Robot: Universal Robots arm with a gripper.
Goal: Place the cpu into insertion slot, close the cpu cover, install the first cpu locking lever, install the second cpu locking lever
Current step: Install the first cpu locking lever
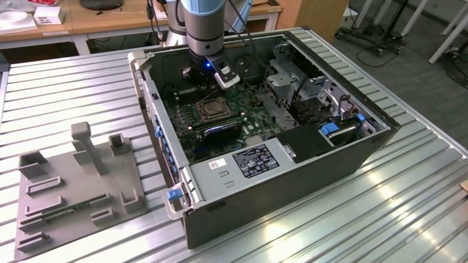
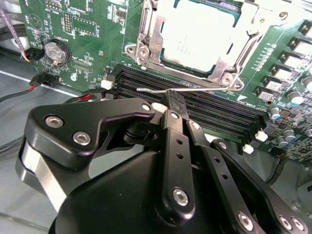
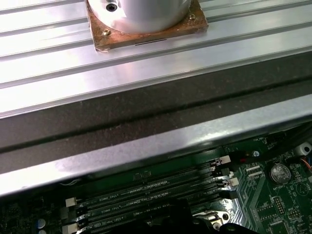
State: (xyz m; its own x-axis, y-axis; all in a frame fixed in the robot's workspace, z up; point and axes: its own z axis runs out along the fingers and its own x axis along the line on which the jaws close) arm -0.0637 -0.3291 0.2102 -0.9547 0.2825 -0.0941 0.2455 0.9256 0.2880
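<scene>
We find the cpu (image 2: 195, 36) seated under the cpu cover (image 2: 147, 41); gripper (image 2: 173, 100) pinched narrow on the locking lever (image 2: 148, 89).

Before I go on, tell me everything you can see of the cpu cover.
The cpu cover is a thin, silver, metal-looking frame with a large square window. In the second wrist view it lies flat and closed on the green motherboard, the pale cpu showing through the window. Round fasteners sit at its corners nearest the black memory slots. A thin metal lever runs along that edge, with the claw at it; whether the lever touches the cover I cannot tell.
</scene>
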